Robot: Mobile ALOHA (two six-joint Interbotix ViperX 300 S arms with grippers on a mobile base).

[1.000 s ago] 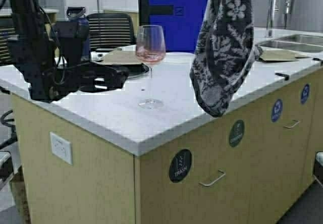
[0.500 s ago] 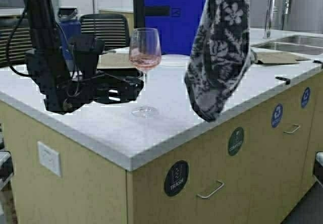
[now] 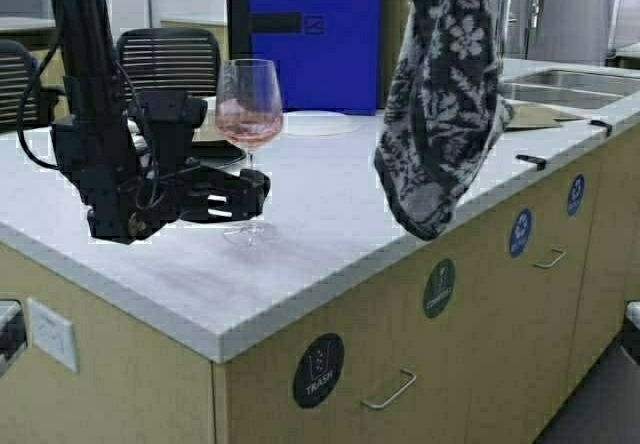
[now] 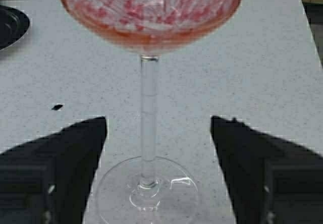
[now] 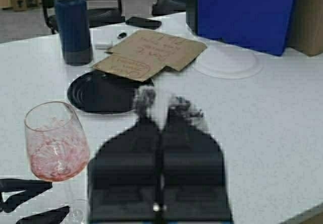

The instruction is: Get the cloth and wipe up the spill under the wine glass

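Note:
The wine glass (image 3: 248,114) stands on the white counter (image 3: 330,204) with pinkish liquid in its bowl. My left gripper (image 3: 243,196) is open low around the stem, just above the round foot. In the left wrist view the stem (image 4: 149,118) stands between the two fingers (image 4: 70,163) without touching them. My right gripper (image 5: 160,125) is shut on the cloth (image 3: 440,104), which hangs dark with white flowers above the counter's front edge, to the right of the glass. No spill shows under the glass.
Behind the glass lie a black plate (image 5: 103,90), brown paper mats (image 5: 151,52), a dark blue bottle (image 5: 73,24) and a white plate (image 5: 227,62). A sink (image 3: 570,82) is at the far right. Office chairs (image 3: 170,59) stand beyond the counter.
The robot has moved, so the counter has shifted left in the high view. My left gripper has come up to the glass and now straddles its stem. The cloth still hangs from my right gripper.

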